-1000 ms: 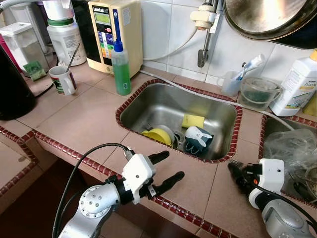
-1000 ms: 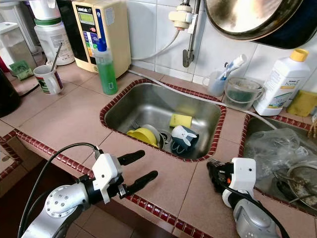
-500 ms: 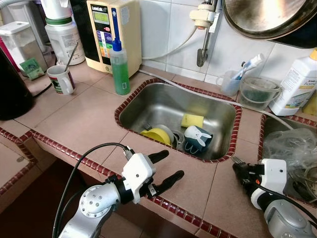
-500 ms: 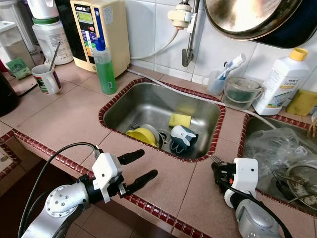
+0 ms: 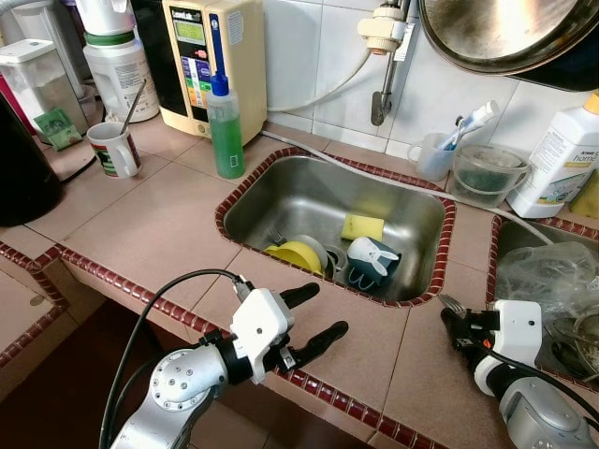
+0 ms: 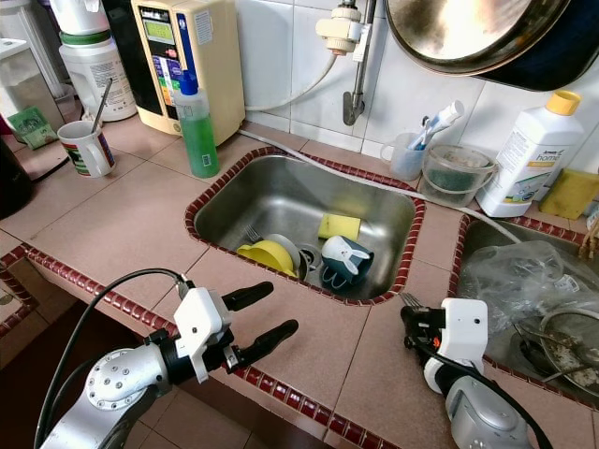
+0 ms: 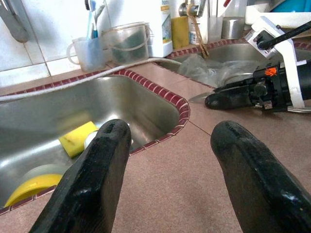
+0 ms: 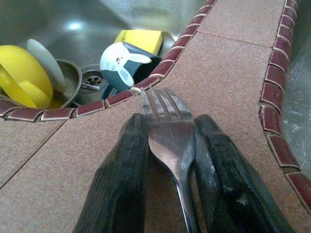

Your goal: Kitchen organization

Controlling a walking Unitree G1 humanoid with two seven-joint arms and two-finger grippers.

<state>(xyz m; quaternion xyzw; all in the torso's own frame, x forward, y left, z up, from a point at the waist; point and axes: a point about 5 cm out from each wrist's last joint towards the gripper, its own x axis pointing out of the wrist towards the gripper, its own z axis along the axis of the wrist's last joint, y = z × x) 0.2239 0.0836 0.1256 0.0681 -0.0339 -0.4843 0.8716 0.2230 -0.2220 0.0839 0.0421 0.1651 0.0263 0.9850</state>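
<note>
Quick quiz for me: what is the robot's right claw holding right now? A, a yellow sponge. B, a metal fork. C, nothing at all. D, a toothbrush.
B: the right wrist view shows the right claw shut on a metal fork, its tines sticking out past the black fingers above the tiled counter beside the sink.

Bare counter (image 5: 159,224) left of sink (image 5: 309,192), dishes (image 5: 323,257) crowding sink's front

The sink (image 5: 281,201) sits mid-bench (image 5: 140,224), holding a bowl (image 5: 298,254), cup (image 5: 370,262) and sponge (image 5: 363,227). A bottle (image 5: 226,131) stands at its ten o'clock, a mug (image 5: 114,150) farther at nine, a tub (image 5: 489,175) at two.
</note>
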